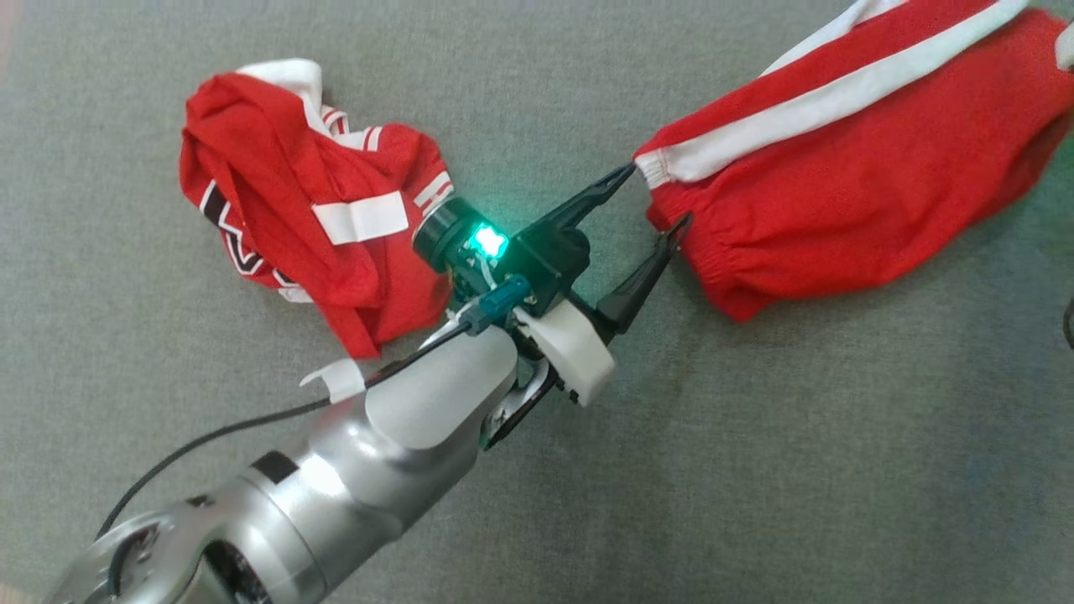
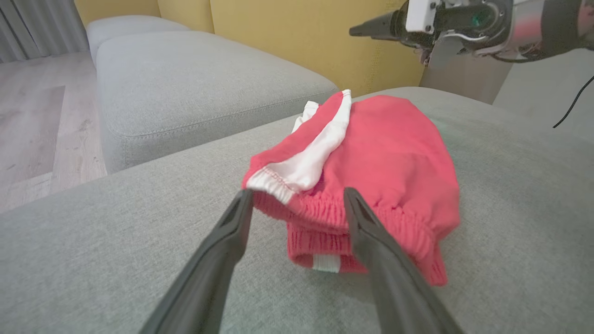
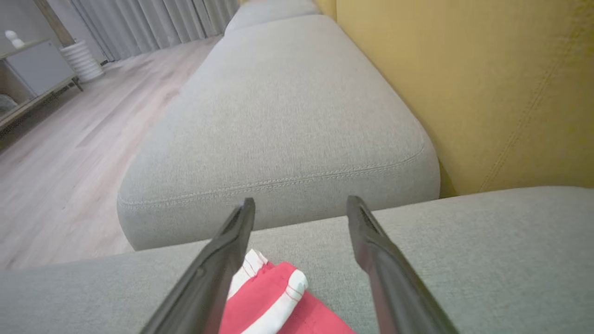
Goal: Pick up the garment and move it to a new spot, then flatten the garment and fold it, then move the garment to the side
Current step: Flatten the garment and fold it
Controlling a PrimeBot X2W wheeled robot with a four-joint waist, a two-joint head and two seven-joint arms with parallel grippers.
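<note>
Two red garments lie well apart on the grey, coarse-woven cushion. At the robot's left a crumpled jersey sits in a loose heap, thin and faintly shiny, with white patches and dark-and-white trim. The task's thing, the folded garment, lies at the right of the head view. It is a thicker, matte red cloth folded into a long rounded pad, with a broad white band sewn along its length and a gathered, ribbed elastic hem at one end. Its long axis slants from that elastic end up towards the top right corner of the head view, where it passes out of the picture, and the elastic end points back at the left gripper. That gripper's two slim dark fingers taper to points and stand spread wide, gripping nothing. Their tips are right at the elastic hem, though whether they touch the cloth I cannot tell. The right gripper hovers above the garment's other end, fingers equally wide apart and empty. Beyond it are a second grey cushion with a stitched seam and a smooth yellow backrest.
</note>
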